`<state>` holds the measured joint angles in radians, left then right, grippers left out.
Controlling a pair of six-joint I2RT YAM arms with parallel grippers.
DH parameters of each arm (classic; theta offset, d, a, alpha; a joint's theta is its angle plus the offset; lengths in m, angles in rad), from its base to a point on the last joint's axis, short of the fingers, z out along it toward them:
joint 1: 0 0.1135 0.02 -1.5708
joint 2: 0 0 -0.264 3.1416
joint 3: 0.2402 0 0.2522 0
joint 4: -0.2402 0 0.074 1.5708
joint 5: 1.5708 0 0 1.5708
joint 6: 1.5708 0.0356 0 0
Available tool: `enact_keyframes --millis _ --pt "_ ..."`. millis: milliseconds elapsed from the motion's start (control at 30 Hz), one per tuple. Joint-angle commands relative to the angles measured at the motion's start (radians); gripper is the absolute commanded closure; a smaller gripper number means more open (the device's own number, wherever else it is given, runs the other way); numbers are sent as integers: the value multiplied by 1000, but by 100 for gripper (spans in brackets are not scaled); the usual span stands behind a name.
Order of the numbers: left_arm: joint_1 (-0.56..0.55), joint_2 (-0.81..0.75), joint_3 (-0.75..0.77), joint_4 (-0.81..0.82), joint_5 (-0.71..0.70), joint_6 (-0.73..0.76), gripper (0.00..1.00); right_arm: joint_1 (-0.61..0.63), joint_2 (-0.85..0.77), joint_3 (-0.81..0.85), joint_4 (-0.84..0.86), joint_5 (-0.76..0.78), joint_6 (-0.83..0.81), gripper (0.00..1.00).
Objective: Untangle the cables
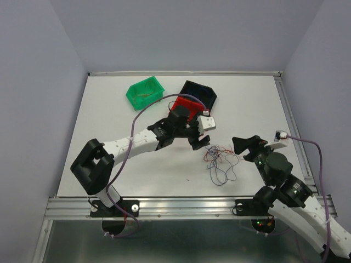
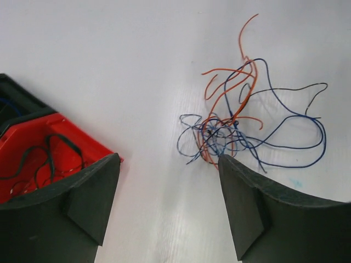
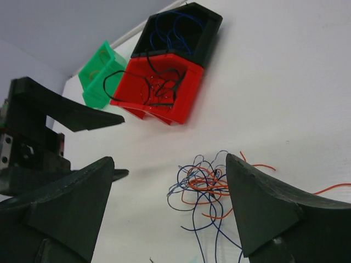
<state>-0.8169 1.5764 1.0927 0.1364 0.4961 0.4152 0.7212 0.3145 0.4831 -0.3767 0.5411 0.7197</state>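
The cables (image 1: 219, 161) are seen tangled loosely on the table (image 1: 109, 109), near the left gripper (image 2: 169, 164) and the right gripper (image 3: 170, 161), whose fingers (image 2: 93, 192) are spread wide, nothing gripped.

The right gripper (image 3: 170, 160) stands with its jaws wide apart over the white table (image 3: 285, 98), the tangle of blue and orange cables (image 3: 204, 183) lying between its fingers, beyond it a red bin (image 3: 186, 104) holding black wires (image 3: 148, 82), a black bin (image 3: 211, 33) holding blue wires (image 3: 175, 24), a green bin (image 3: 96, 90), and the left gripper (image 3: 125, 144) at the left
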Motion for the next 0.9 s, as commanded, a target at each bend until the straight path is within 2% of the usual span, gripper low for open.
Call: enact_keyframes --millis 0,133,267,367,400,467,500,600,700,733,800,833,867 --pt "-95 11 -59 207 -48 -42 17 6 -80 -41 -30 68 21 12" --pt "-159 98 -30 216 -155 -47 18 7 -106 -46 -30 72 23 12" --pt "-171 148 6 184 -162 -59 23 6 -89 -46 -33 74 26 12" --pt "-180 200 41 149 -185 -62 32 6 -89 -51 -33 72 32 12" --pt "-183 212 48 138 -188 -65 41 6 -94 -52 -33 74 34 12" --pt "-186 229 64 120 -217 -73 53 6 -101 -55 -33 74 37 13" --pt "-186 238 67 117 -228 -72 72 6 -109 -60 -33 69 37 14" --pt "-186 202 39 137 -272 -64 97 6 -132 -67 -33 57 38 20" --pt "-186 107 4 141 -286 -61 100 7 -129 -80 1 -7 17 25" --pt "-186 81 -7 138 -287 -62 100 6 -120 -84 18 -77 -15 25" --pt "-186 -2 -37 123 -304 -61 100 6 -59 -103 85 -160 -45 25" --pt "-186 -30 -46 118 -320 -61 100 6 -28 -109 116 -253 -81 32" --pt "-185 -86 -63 112 -330 -61 100 6 47 -126 149 -304 -98 33"
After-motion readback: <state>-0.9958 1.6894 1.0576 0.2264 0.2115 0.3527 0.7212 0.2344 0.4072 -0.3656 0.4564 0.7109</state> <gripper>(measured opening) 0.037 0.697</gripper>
